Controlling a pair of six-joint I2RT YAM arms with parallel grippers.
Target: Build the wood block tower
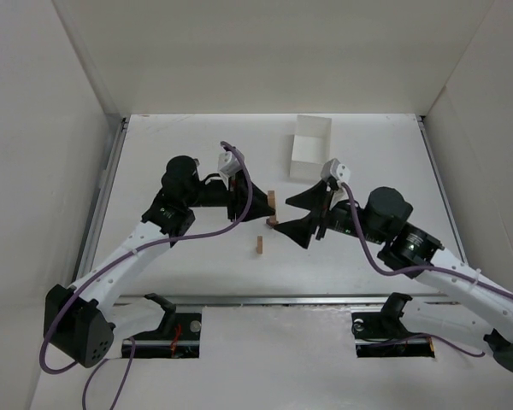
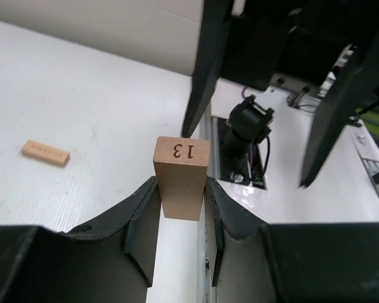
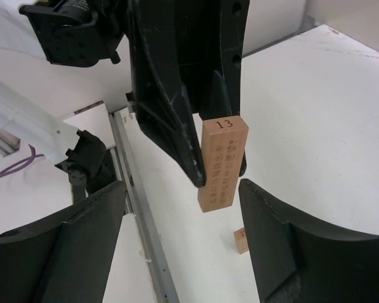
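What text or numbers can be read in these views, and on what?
"13": printed on the end face of the tan block clamped in the left gripper; upside down in the left wrist view.
Fine print down that block's long face, right wrist view: too small to read.
Marks on the flat-lying block: too blurred to read.

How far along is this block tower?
Nothing looks stacked yet. The left gripper is clamped on a tan block marked 13, right beside the open right gripper. A second block sits loose on the table. All the stacking is left.
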